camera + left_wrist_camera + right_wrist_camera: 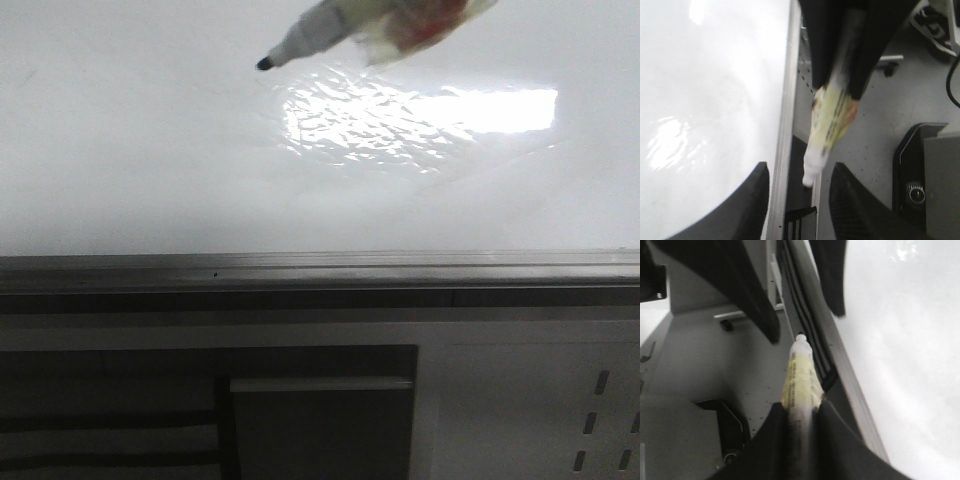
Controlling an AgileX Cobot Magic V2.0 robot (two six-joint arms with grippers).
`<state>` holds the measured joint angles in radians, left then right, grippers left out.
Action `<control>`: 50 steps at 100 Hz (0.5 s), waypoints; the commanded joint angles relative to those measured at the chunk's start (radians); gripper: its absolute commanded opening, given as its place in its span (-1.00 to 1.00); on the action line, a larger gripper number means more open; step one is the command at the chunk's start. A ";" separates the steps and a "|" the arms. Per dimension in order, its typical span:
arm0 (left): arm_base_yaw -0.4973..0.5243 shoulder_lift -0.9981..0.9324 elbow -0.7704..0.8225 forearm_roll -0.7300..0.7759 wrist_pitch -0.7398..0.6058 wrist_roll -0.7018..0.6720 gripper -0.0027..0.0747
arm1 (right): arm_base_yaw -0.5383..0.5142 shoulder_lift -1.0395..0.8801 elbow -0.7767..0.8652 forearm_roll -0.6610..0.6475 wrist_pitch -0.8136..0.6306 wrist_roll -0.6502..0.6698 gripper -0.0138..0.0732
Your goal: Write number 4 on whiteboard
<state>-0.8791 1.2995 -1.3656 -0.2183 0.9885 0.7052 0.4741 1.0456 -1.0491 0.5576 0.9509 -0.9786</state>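
The whiteboard (150, 150) is glossy white with a rippled light reflection and fills the upper front view. It also shows in the left wrist view (715, 100) and the right wrist view (905, 350). No number 4 shows on it. A white marker (320, 30) with a yellow label hangs at the top, its dark tip just in front of the board. My right gripper (801, 407) is shut on the marker (800, 375). It also shows in the left wrist view (839, 90). My left gripper (800, 167) is open and empty beside the board's edge, close to the marker's tip.
A grey metal rail (300, 270) runs along the board's lower edge. Below it are a dark frame (320, 420) and a pale slotted panel (600, 410). A black box (920, 170) sits on the grey floor.
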 commanded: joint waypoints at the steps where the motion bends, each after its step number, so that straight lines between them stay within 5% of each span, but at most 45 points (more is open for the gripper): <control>1: 0.036 -0.080 -0.020 -0.003 -0.057 -0.099 -0.20 | -0.001 -0.065 -0.035 -0.124 -0.054 0.155 -0.83; 22: 0.212 -0.253 0.157 -0.064 -0.106 -0.151 -0.21 | -0.041 -0.193 0.050 -0.354 -0.126 0.519 -0.83; 50: 0.387 -0.472 0.457 -0.235 -0.322 -0.152 -0.21 | -0.071 -0.319 0.255 -0.351 -0.296 0.559 -0.83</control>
<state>-0.5184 0.8812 -0.9411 -0.3947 0.8036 0.5651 0.4092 0.7519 -0.7921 0.2055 0.7745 -0.4325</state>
